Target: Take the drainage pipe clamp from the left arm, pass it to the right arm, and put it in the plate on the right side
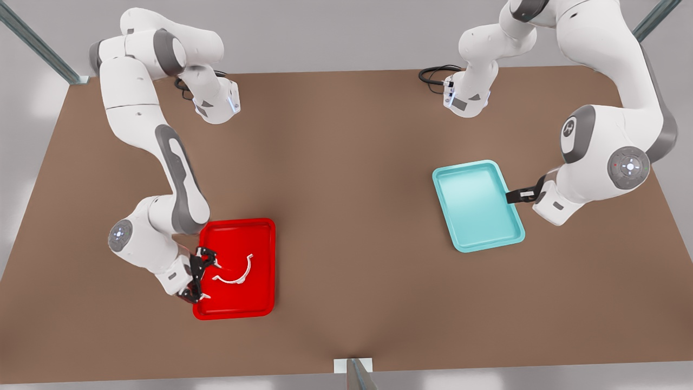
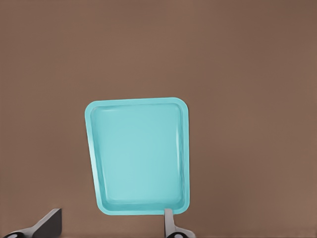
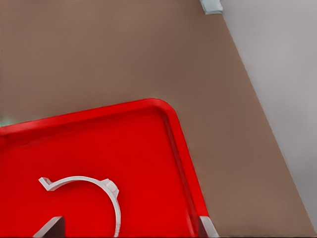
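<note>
As far as I can read it from my station, the job looks all but finished — near things first:

Clamp: I see the drainage pipe clamp (image 1: 236,274) lying flat inside the plate (image 1: 260,230), about in its middle, touched by no finger.

Plate: the red tray sits on the table (image 1: 346,216) at the front view's left, nearer the camera than the other tray; in the right wrist view the clamp (image 3: 94,191) rests on its red floor (image 3: 148,148).

Right gripper: the right gripper (image 1: 198,273) hangs over the plate's left rim, just beside the clamp, jaws spread wide and holding nothing.

Left gripper: farther off, at the front view's right, the left gripper (image 1: 514,195) sits at the right edge of the teal tray (image 1: 476,205), which has nothing in it; fingers apart, nothing between them; this arm waits.

Done: I judge hand-over and placement complete — the clamp is in the plate.

Left: I would say only pulling the right arm clear of the plate remains.
</note>
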